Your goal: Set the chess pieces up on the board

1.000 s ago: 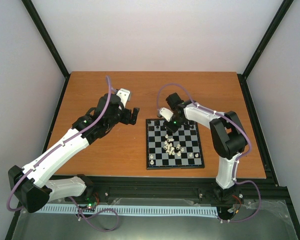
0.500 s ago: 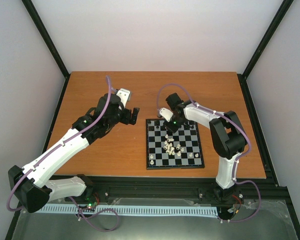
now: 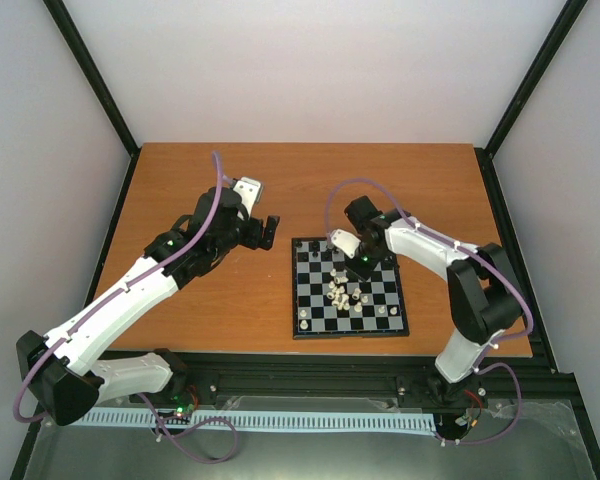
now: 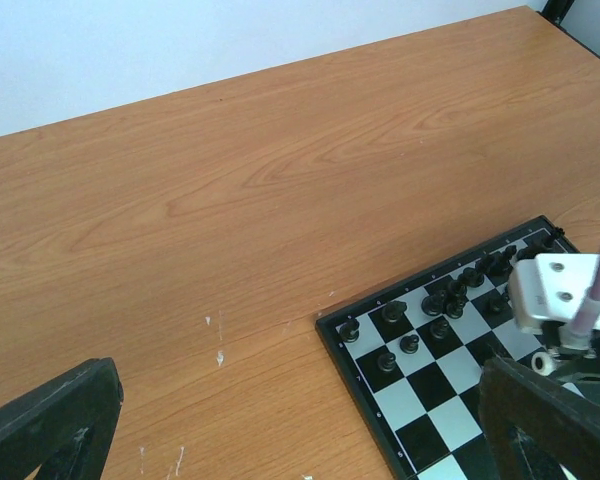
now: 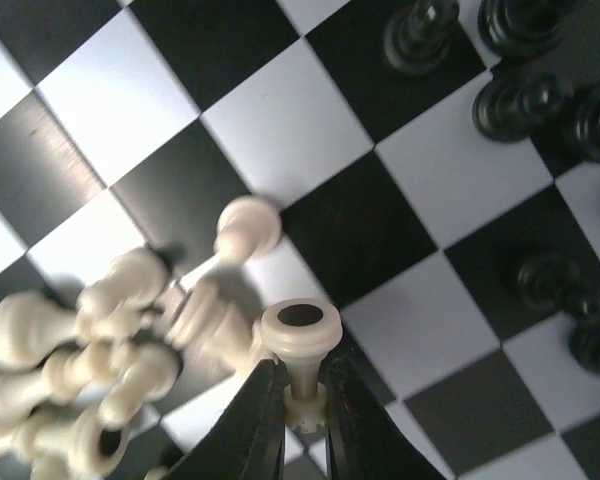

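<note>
Pieces point(image 3: 340, 297) and board point(image 3: 315, 292) sit inside a plain booth. It has pale, bare walls point(image 3: 310, 70) on three sides, with black struts point(image 3: 90, 75) running up the corners. The desk point(image 3: 220, 180) is warm orange-brown wood grain framed in black. A black rail point(image 3: 310, 385) runs along its 6 o'clock edge, where both arms are bolted. In the left wrist view a few small pale scuffs point(image 4: 218, 355) mark the wood.

The left arm point(image 3: 130, 300) reaches from 7 o'clock toward the desk's middle. Its left claw point(image 3: 269, 230) hangs over bare wood at 10 o'clock of the board, apart from it, spread wide and holding nothing. The right arm point(image 3: 420, 245) bends in from 5 o'clock, and the right claw point(image 3: 357, 272) is over the board's middle.

The board lies flat at about 4 o'clock of the desk's centre, its sides square to the desk edges. Black pieces point(image 4: 450, 295) stand in rows along its 12 o'clock edge. A heap point(image 3: 338, 300) of cream pieces lies tumbled around the middle, at 7 o'clock of the right claw. A few cream ones point(image 3: 381, 311) stand near the 6 o'clock edge.

In the right wrist view the right claw's fingers point(image 5: 265, 420) are drawn narrow, pinching the head end of one cream piece point(image 5: 300, 328) with its round base turned up. I cannot tell whether it touches the board. The heap lies at 8 o'clock of it and the black pieces at 2 o'clock.
</note>
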`<state>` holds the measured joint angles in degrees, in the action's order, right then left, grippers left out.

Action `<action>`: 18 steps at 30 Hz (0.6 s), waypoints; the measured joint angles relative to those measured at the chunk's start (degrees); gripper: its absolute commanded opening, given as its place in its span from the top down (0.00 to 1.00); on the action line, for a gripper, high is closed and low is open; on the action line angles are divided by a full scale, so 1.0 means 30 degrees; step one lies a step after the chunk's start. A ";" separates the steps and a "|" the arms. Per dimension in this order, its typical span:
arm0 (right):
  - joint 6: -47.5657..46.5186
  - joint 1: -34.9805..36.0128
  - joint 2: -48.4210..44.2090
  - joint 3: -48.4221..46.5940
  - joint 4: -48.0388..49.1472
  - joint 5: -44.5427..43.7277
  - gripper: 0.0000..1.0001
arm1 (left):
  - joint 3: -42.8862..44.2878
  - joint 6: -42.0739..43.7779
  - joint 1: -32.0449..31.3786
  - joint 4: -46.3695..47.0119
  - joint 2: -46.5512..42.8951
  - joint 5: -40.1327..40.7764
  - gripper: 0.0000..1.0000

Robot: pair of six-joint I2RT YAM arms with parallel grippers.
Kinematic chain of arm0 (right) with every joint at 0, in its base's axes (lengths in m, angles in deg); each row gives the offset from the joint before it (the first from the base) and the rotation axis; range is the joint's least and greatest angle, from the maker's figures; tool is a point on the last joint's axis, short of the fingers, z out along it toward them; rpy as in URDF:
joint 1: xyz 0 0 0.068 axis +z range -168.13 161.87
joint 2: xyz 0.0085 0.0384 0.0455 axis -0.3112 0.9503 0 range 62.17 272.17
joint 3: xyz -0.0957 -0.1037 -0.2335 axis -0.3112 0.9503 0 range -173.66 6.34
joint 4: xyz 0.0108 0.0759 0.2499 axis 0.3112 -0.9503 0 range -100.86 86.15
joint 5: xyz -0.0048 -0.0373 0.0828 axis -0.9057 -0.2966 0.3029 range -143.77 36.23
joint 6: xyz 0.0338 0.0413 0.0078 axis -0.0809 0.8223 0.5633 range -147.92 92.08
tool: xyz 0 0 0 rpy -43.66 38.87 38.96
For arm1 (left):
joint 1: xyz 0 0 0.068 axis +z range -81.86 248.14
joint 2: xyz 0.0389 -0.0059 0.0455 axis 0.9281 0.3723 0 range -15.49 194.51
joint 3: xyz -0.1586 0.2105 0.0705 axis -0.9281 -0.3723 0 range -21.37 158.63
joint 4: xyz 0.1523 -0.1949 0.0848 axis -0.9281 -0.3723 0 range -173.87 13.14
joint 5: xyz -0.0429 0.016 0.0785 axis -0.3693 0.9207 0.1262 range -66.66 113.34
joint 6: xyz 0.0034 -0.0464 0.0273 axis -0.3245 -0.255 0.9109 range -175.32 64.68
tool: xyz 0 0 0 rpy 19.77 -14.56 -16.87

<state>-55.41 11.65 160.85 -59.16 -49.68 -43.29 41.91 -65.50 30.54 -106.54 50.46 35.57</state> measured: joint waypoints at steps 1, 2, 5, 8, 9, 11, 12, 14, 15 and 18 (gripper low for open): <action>-0.0182 0.0000 -0.0291 0.0015 -0.0277 -0.0189 0.90 | 0.0000 0.0000 0.0000 0.0007 0.0007 -0.0022 0.00; -0.0401 0.0000 -0.0605 0.0015 -0.0546 -0.0393 0.90 | 0.0000 0.0000 0.0000 0.0000 0.0007 -0.0036 0.00; -0.1370 0.0000 -0.1348 -0.0015 -0.1625 -0.1421 0.89 | 0.0007 0.0000 0.0000 0.0000 0.0036 -0.0051 0.00; -0.2535 0.0000 -0.1668 -0.0211 -0.3104 -0.2943 0.90 | 0.0007 0.0000 0.0000 -0.0007 0.0066 -0.0109 0.00; -0.3009 0.0000 -0.1683 -0.0335 -0.3701 -0.3628 0.90 | 0.0015 0.0000 0.0000 -0.0007 0.0066 -0.0117 0.00; -0.3672 0.0000 -0.1676 -0.0546 -0.4495 -0.4670 0.90 | 0.0036 0.0000 0.0000 -0.0015 0.0066 -0.0153 0.00; -0.4029 0.0000 -0.1661 -0.0729 -0.4940 -0.5246 0.89 | 0.0036 0.0000 0.0000 -0.0015 0.0066 -0.0168 0.00; -0.4648 0.0000 -0.1588 -0.1209 -0.5792 -0.6215 0.89 | 0.0044 0.0000 0.0000 -0.0022 0.0073 -0.0189 0.00; -0.4976 0.0000 -0.1508 -0.1486 -0.6222 -0.6615 0.89 | 0.0044 0.0000 0.0000 -0.0036 0.0073 -0.0211 0.00; -0.5865 0.0109 -0.1122 -0.2033 -0.7366 -0.7890 0.89 | 0.0051 0.0000 0.0000 -0.0073 0.0073 -0.0299 0.00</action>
<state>-73.00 11.97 157.48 -65.26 -71.78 -66.96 42.07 -65.50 30.54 -106.75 50.68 34.67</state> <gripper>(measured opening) 0.110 0.998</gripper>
